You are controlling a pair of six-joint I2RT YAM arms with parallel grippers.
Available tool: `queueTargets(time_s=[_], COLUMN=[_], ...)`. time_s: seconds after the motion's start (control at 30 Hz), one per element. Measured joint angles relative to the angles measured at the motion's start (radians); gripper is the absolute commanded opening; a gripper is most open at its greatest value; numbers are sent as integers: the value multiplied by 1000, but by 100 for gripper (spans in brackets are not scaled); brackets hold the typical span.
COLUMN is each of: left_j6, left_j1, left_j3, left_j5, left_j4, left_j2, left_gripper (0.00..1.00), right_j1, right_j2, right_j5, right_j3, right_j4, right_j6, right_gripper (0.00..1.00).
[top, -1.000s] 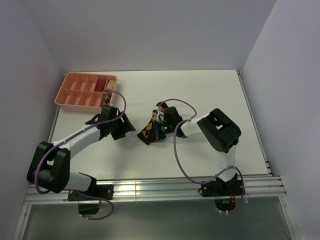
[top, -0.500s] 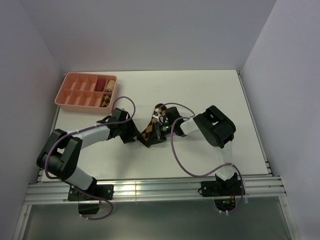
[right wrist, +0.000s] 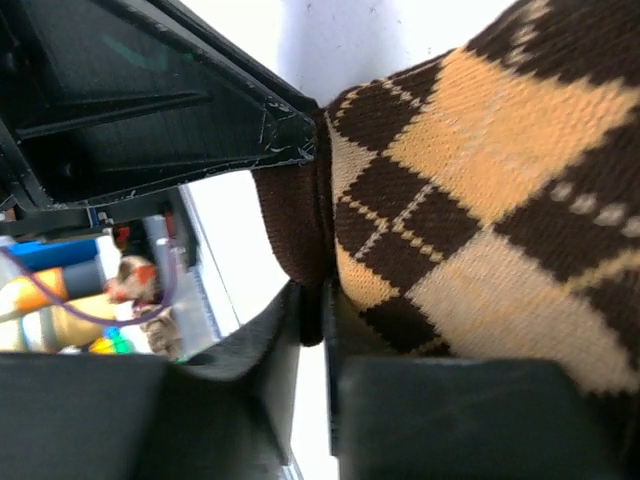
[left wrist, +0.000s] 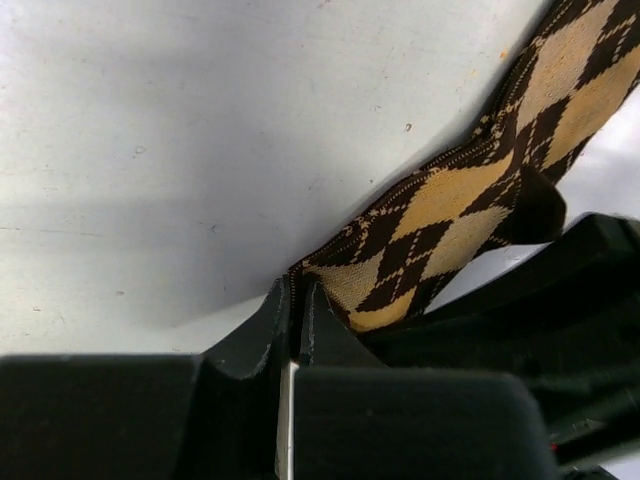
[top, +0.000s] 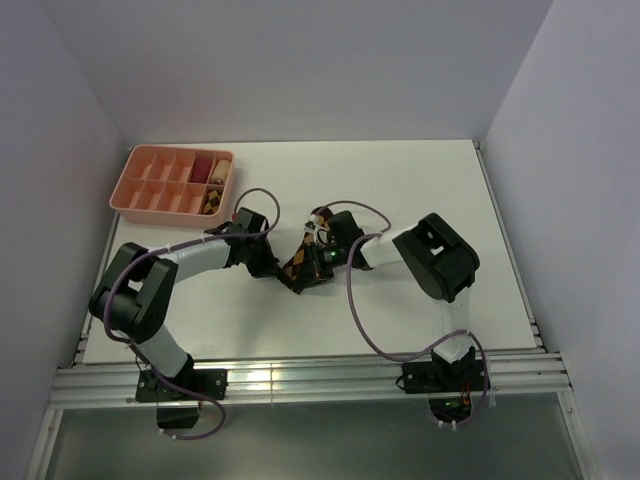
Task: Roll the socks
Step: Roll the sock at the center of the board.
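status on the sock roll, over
Left gripper shut on a corner of the socks. Right gripper shut on their dark edge. Socks span between both, not yet rolled. Pink tray apart at far left, not in the way.

White table (top: 430,185) carries a pink divided tray (top: 150,213) at the 10 o'clock corner and argyle socks (top: 300,262) near centre.

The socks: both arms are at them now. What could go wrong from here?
1. The left gripper has its jaws nearly closed on only a corner of the socks. Such a thin hold may slip.
2. The right gripper pinches just the edge of the fabric, so pulling might stretch it instead of rolling it.
3. In the top view the two grippers are very close together, so they may collide.
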Motion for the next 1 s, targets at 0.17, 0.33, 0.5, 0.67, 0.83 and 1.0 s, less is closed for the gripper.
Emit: queueTargets(time_s=[0.17,0.33,0.5,0.67,0.83,1.0], left_j6=[32,71,105,132,150,164], left_j1=[-3,-3,-3,-3,-3,-3], left_j3=[58,121,165,199,223,235], left_j5=[0,14,29,40,45,48], left_j4=[-66,-128,-168,-200,-225,-239], left_j2=[33,74,106,130,144,152], left_gripper=[1,1,1,1,1,1], right_j1=[45,143,261,375,443,457], right_j2=[-101,-265,-361,-357,-294,-233], right_j5=[159,434,697,903,1028,1098], right_j3=[-3,-44,-48,-47,-31,-21], right_j4=[-96,-161,-175,-189,-195,-192], right_j6=[-99,-225,-330,-416,-473,-504], right_gripper=[42,47,48,48,47,36])
